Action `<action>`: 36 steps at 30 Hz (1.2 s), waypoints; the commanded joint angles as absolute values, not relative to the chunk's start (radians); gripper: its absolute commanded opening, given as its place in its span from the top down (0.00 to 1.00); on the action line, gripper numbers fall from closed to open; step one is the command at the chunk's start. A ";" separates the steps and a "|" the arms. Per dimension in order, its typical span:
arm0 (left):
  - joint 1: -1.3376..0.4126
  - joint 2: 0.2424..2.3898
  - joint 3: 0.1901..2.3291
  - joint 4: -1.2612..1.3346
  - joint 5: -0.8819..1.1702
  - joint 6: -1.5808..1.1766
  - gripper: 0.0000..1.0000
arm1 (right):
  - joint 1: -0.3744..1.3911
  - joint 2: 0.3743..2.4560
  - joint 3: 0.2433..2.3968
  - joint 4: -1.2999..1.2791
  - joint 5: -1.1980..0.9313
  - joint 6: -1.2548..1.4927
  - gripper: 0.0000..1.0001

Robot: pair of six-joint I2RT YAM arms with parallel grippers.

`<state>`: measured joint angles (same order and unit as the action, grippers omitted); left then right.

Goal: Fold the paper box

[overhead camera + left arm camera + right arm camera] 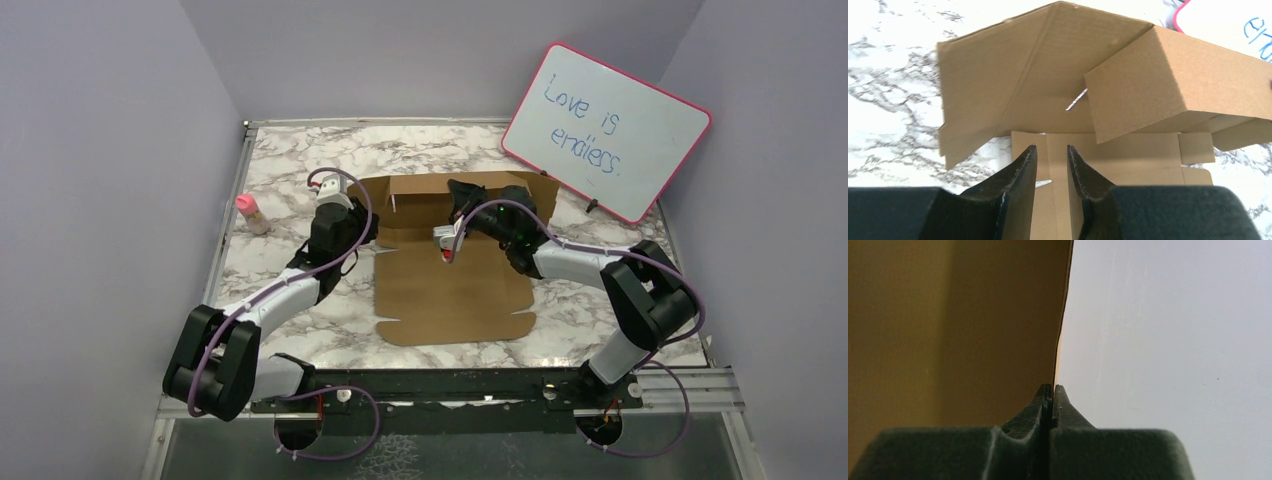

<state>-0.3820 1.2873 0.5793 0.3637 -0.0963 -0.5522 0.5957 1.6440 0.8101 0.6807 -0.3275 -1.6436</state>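
Partly folded, the paper box (450,285) lay at the middle of the marble table (290,165), rear wall raised. The right gripper (1052,392) pinched a raised panel's thin edge; so shallow a bite could slip and drop it. The left gripper (1052,157), jaws slightly apart, hovered over the box's left flap, empty.

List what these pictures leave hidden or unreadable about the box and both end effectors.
1. Right wrist view: the paper box, held close, fills the left half, hiding everything behind it beyond the right end effector.
2. Left wrist view: above the left end effector, the whiteboard is cut off by the top-right corner.
3. Top view: that arm's wrist covers its fingertips.
4. Top view: the pink-capped bottle is too small to identify.
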 commanded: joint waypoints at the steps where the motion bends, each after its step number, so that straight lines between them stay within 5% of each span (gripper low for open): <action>1: -0.387 1.232 0.527 0.388 -0.197 -0.589 0.69 | 0.613 1.670 0.788 0.687 -0.308 -1.665 0.99; 26: -0.390 1.561 0.608 0.494 -0.087 -0.667 0.55 | 0.624 1.696 0.776 0.724 -0.295 -1.658 0.99; 36: -0.470 1.536 0.608 0.530 -0.099 -0.616 0.73 | 0.633 1.688 0.766 0.737 -0.281 -1.657 0.99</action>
